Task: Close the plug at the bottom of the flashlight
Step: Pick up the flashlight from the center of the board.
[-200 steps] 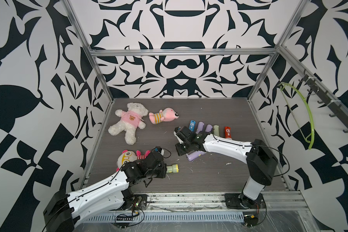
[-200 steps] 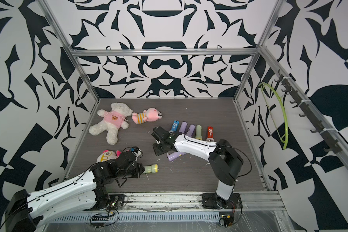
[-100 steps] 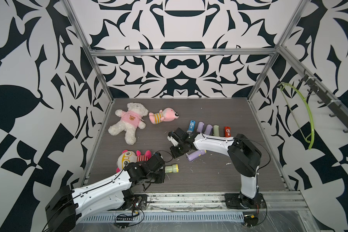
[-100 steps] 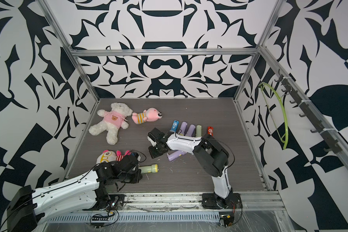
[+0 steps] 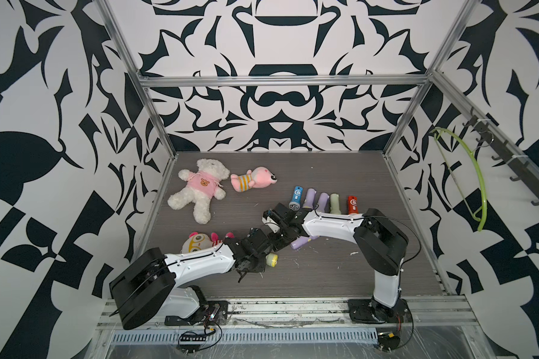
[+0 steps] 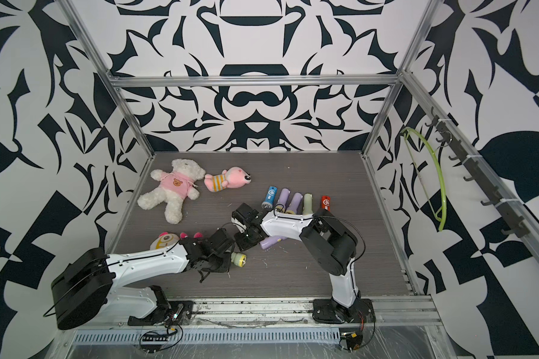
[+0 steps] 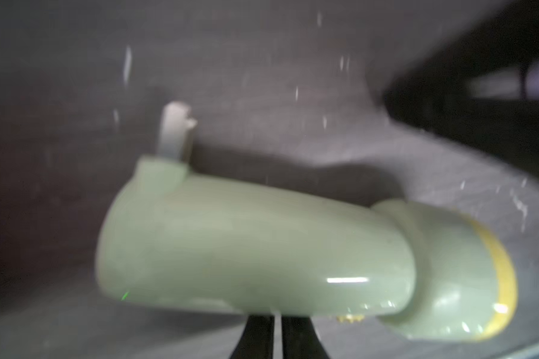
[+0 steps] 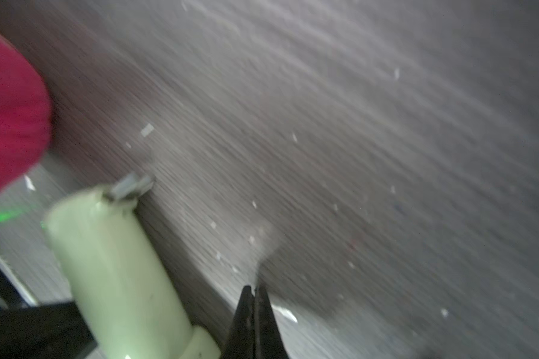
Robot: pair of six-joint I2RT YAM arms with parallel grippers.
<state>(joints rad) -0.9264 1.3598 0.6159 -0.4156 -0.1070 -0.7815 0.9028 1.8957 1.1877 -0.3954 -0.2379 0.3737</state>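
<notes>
One dark grey wood-grain surface (image 5: pixel 324 279) carried a pale green plastic flashlight with a yellow rim (image 7: pixel 262 248), lying on its side. The left tool (image 7: pixel 277 320) was closed and empty, its tips just beside the body. The right tool (image 8: pixel 255 292), also closed and empty, hovered near the head. The small grey plug flap (image 7: pixel 175 130) stuck out from the bottom end, so the closing seemed not yet done.

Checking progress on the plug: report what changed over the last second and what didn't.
The right gripper swung toward the front edge, ending beside the green flashlight, close to the left gripper. Both grippers stayed shut; nothing was grasped or released. The flashlight, plush toys and flashlight row stayed put; the plug is open.
</notes>
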